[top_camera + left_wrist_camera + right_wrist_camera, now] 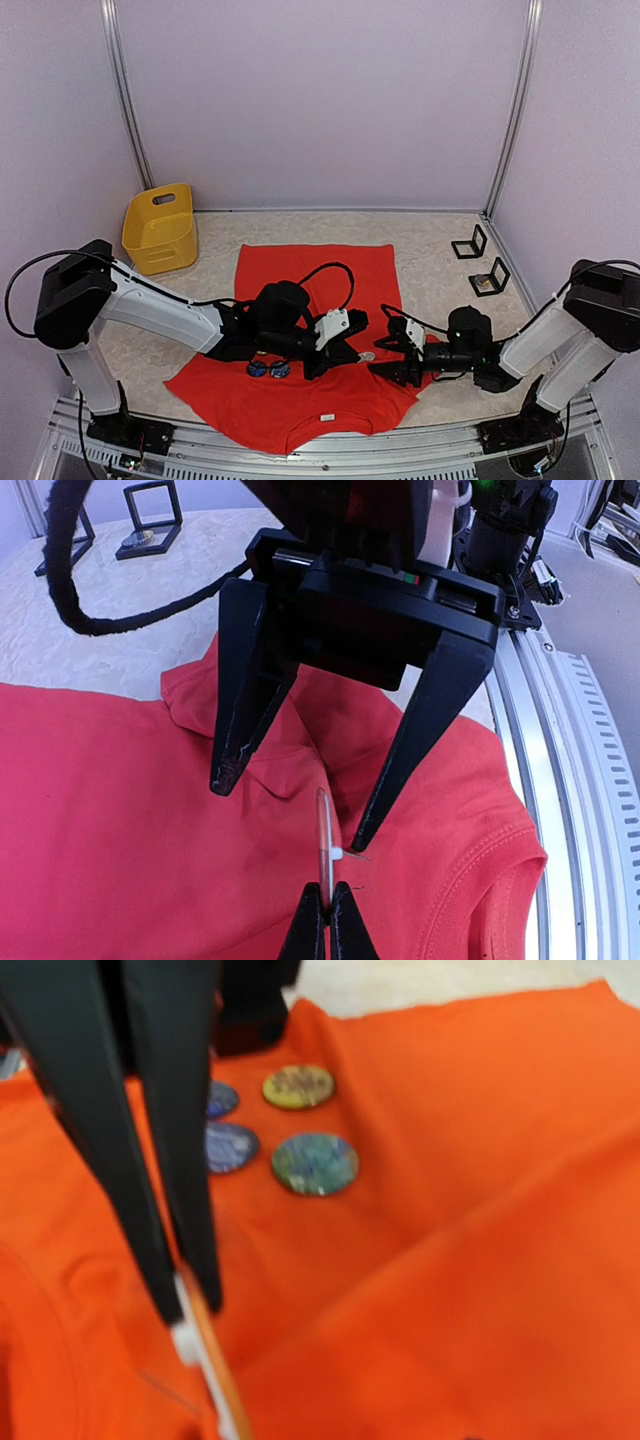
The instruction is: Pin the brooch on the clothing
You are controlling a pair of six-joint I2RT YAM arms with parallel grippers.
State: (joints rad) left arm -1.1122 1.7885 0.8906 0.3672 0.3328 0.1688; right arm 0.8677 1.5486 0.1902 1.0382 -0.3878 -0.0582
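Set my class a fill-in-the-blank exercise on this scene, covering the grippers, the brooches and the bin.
1. The left gripper is ___ on the brooch.
2. The right gripper has its jaws ___.
3. In the right wrist view, ___ loose brooches lie on the T-shirt.
4. The bin at the table's back left is ___.

Missing words: shut; open; four; yellow.

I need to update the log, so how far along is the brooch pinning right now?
Done: the T-shirt lies spread out, and the left hand is shut on a brooch, held edge-on. In hand: the open right hand faces it over the T-shirt. Left: the pinning itself; no pin shows through the cloth yet. Four more brooches lie on it.
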